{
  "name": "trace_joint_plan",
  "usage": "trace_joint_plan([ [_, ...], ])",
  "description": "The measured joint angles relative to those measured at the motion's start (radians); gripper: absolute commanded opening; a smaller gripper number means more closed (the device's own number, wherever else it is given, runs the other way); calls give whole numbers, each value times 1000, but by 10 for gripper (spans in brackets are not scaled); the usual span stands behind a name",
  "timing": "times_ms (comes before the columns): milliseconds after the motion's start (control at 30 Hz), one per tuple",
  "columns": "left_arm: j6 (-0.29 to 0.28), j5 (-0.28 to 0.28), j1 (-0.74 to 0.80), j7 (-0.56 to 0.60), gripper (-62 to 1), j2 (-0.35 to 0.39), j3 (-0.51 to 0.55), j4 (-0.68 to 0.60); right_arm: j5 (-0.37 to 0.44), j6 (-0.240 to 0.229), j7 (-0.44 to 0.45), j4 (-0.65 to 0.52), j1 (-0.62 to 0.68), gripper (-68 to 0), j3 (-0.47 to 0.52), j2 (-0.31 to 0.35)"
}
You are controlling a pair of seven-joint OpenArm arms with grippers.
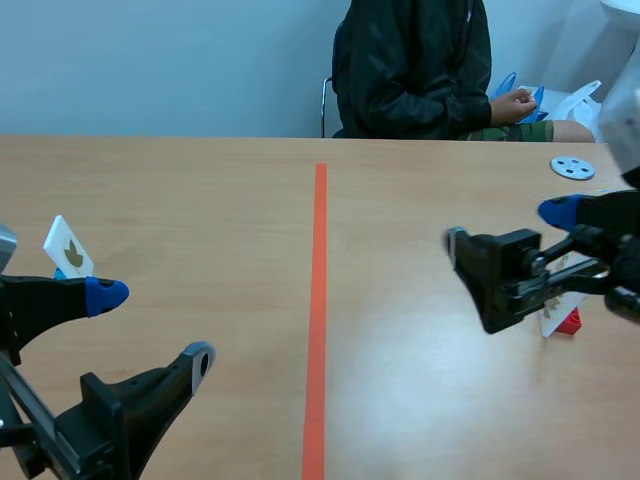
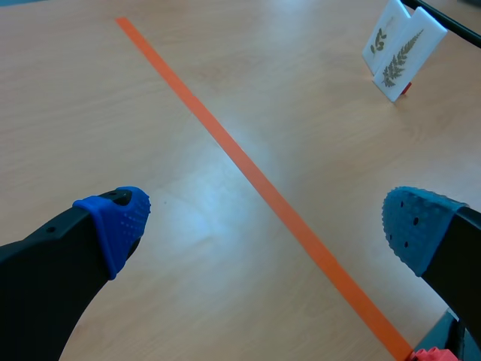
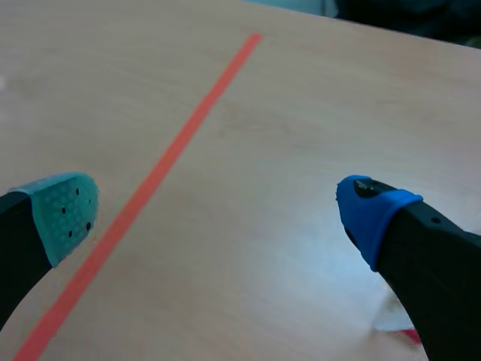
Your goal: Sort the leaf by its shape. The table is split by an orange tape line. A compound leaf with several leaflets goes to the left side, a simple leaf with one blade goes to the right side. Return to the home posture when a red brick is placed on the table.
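Note:
A white leaf card (image 1: 68, 248) stands on the table's left half, just beyond my left gripper (image 1: 150, 328), which is open and holds nothing. Right of the orange tape line (image 1: 319, 300), my right gripper (image 1: 508, 228) hangs open above the table. Behind it stands a white card on a small red foot (image 1: 560, 315), partly hidden. The left wrist view shows two white cards far ahead across the tape: one bears a fern-like leaf (image 2: 406, 56), the other a smaller sprig (image 2: 385, 36). My left gripper (image 2: 263, 222) and right gripper (image 3: 218, 209) have only bare table between their fingers.
A person sits across the table with hands (image 1: 512, 104) held off it. A grey disc (image 1: 572, 167) lies at the far right. A white-and-red scrap (image 3: 394, 327) shows beside my right finger. A small red piece (image 2: 432, 353) shows at my left gripper's right finger.

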State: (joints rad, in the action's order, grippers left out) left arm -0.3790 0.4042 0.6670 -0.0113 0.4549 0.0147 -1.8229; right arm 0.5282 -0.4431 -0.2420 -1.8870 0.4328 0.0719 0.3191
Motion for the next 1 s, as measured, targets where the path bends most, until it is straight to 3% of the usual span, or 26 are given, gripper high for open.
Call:
trace_joint_plan([
  [200,0,0,0,0,14,0,0,0,0,-10,-8,-28,0,4,-130,45],
  [367,0,0,0,0,14,0,0,0,0,-82,16,-28,-1,4,-165,59],
  [1000,0,0,0,0,14,0,0,0,-15,-74,-37,-28,28,4,-156,52],
])
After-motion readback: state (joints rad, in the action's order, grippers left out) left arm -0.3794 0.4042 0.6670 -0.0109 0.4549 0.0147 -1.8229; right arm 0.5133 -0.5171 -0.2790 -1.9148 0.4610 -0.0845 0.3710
